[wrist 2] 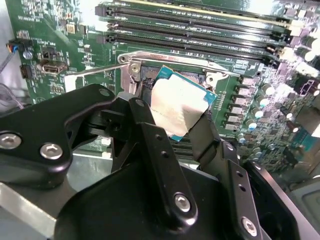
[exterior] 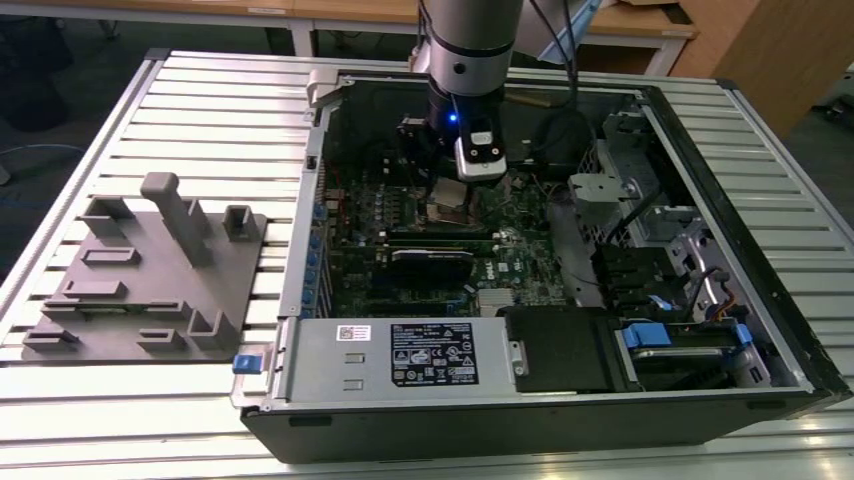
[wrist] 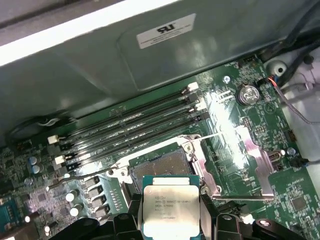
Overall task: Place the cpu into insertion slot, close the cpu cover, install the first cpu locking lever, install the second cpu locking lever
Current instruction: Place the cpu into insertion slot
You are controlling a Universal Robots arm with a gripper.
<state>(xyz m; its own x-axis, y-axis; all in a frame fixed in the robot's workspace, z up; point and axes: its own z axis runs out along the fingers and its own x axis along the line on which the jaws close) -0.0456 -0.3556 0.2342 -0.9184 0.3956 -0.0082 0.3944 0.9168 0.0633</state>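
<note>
**Fig.** 1 arm [exterior: 467, 40] reaches straight down into the open computer case [exterior: 694, 160], its wrist upright over the green motherboard [exterior: 521, 245]. The gripper [wrist: 170, 217] has its 2 black fingers [wrist 2: 150, 130] closed on opposite edges of the cpu [wrist: 170, 210], whose silvery top faces up. In the second wrist view the chip looks slightly tilted. It hangs over the near edge of the insertion slot [wrist: 160, 167], whose dark centre lies uncovered. Whether any edge touches the socket rim cannot be told from here. The cpu cover [wrist: 257, 160] lies swung open beside the socket. 2 thin locking levers [wrist: 85, 172] angle away from it. 4 long memory slots [wrist: 130, 125] run alongside. A grey fixture [exterior: 147, 270] sits on the table [exterior: 200, 100], at the exterior view's left of the case.
</note>
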